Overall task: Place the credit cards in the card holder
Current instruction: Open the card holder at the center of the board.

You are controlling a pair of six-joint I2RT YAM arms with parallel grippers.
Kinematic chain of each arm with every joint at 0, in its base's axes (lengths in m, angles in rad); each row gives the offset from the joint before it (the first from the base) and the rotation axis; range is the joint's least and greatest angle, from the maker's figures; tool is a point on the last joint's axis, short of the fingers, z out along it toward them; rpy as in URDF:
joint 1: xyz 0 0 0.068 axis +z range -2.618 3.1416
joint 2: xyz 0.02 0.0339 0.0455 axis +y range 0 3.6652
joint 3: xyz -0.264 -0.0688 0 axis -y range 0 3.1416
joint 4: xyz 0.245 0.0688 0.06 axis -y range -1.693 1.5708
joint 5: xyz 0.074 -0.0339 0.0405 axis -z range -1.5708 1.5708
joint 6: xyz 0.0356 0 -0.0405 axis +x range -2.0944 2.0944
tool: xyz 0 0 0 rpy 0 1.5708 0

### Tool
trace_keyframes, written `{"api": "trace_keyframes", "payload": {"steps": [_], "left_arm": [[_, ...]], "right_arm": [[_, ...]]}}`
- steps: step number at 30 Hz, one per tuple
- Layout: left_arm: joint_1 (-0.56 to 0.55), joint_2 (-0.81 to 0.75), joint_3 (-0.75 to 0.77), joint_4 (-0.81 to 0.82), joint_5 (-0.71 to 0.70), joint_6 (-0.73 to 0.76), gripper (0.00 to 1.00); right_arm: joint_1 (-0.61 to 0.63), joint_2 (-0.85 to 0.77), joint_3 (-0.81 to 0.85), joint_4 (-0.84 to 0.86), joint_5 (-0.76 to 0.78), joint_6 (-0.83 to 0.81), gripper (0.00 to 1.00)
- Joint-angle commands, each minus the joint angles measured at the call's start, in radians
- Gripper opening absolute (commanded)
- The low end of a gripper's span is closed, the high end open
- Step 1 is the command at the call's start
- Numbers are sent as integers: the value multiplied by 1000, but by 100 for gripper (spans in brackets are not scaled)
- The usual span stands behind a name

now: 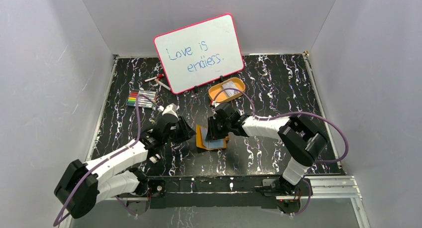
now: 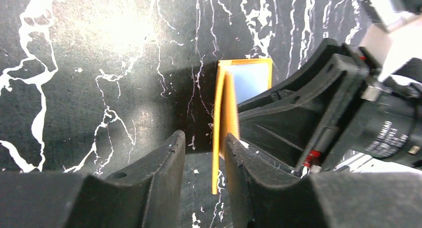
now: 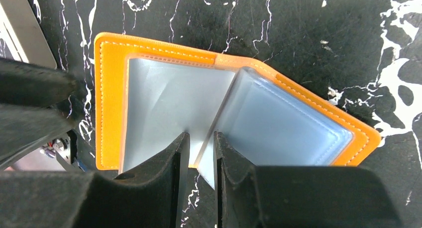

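card holder [image 3: 112, 113] open, middle sleeve between right gripper [image 3: 200, 138] jaws

The card holder [image 1: 203, 137] lies open at the middle of the top view. It is orange-tan, stitched along its edge, with clear plastic sleeves [image 3: 164, 103] inside. In the right wrist view its covers spread from upper left to lower right, and one sleeve leaf stands up between them. Pale blue shows through the right-hand sleeve, seemingly a credit card [image 3: 283, 128]. What looks like a whitish card [image 1: 230, 83] lies in the orange tray [image 1: 213, 94], above centre.
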Motion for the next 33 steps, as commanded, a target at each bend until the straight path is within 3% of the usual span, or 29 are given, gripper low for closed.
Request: {"api": "trace_keyframes", "payload": {"steps": [1,4,9,15,27,33], "left_arm": [[-4,-90,22,-54,-36,32,35],[-4,-81,29,-33,9,26,36],[-4,-21,24,136,129,-10,33],[-4,59,27,252,210,-57,19],[-4,175,-9,222,121,-65,1],[-3,254,-23,161,51,-89,0]], "right_arm": [[14,17,58,-6,41,-21,33],[27,26,74,-7,54,-23,35],[40,57,94,-39,70,-18,35],[42,88,97,-42,88,-9,34],[42,85,62,-34,97,-7,34],[42,21,31,-59,121,-6,35]]}}
